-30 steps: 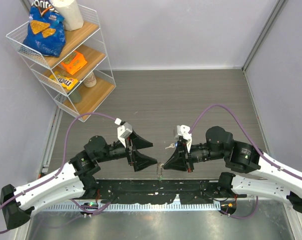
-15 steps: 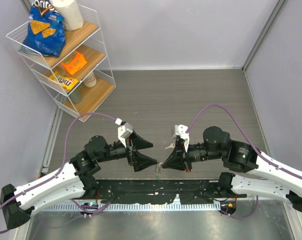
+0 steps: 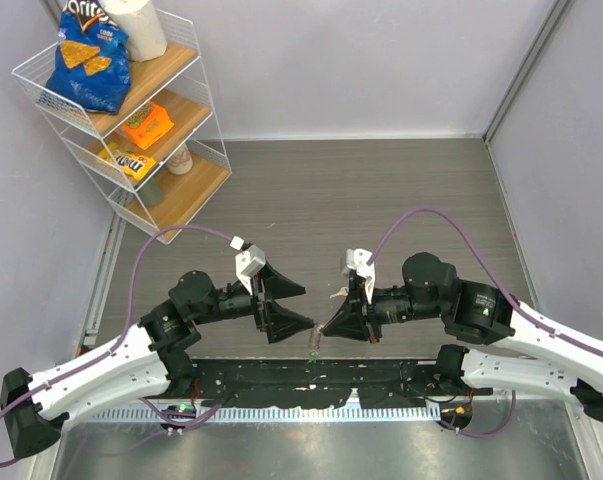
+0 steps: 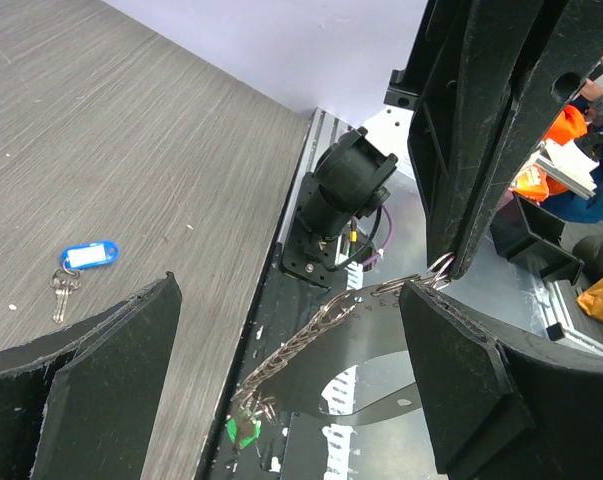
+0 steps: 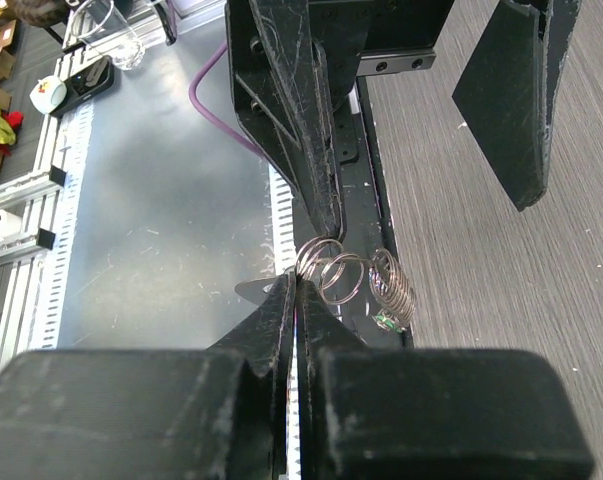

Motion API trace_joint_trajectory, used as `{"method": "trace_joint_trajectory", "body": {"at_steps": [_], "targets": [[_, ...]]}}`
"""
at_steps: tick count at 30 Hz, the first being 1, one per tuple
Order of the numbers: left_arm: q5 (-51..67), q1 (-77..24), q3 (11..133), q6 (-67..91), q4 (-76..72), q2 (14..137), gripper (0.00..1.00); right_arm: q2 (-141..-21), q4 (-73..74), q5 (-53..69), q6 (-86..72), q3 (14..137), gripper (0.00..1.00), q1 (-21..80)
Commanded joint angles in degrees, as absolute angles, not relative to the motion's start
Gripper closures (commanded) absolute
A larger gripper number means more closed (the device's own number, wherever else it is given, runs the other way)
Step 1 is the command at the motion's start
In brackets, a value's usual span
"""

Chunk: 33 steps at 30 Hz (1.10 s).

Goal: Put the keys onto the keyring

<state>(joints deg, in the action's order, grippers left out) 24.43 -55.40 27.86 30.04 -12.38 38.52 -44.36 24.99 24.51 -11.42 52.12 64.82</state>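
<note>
- The right hand (image 5: 295, 300) is clenched on the keyring (image 5: 346, 275), which hangs at the table (image 4: 131, 120) edge.
- The left hand (image 3: 306, 305) is fully released, just beside the keyring.
- The blue key (image 4: 81, 262) lies well apart from the keyring.

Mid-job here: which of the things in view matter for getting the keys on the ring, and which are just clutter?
For the job: keyring, pinched in the shut right gripper; green key by its low end; blue-tagged key on the table; open left gripper.
Lying about: shelf rack, chips bag, paper roll, orange packet, yellow packet.
</note>
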Motion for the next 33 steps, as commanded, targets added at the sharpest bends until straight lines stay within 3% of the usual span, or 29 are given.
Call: {"method": "trace_joint_trajectory", "body": {"at_steps": [1,33], "targets": [[25.7,-56.0,30.1,30.9,-15.3,37.9,0.0,-45.7,22.3,19.0,-12.1,54.9,0.94,65.1],[19.2,-56.1,32.0,27.9,-6.3,34.1,0.01,-50.6,24.4,-13.7,-30.0,60.8,0.95,75.4]]}}
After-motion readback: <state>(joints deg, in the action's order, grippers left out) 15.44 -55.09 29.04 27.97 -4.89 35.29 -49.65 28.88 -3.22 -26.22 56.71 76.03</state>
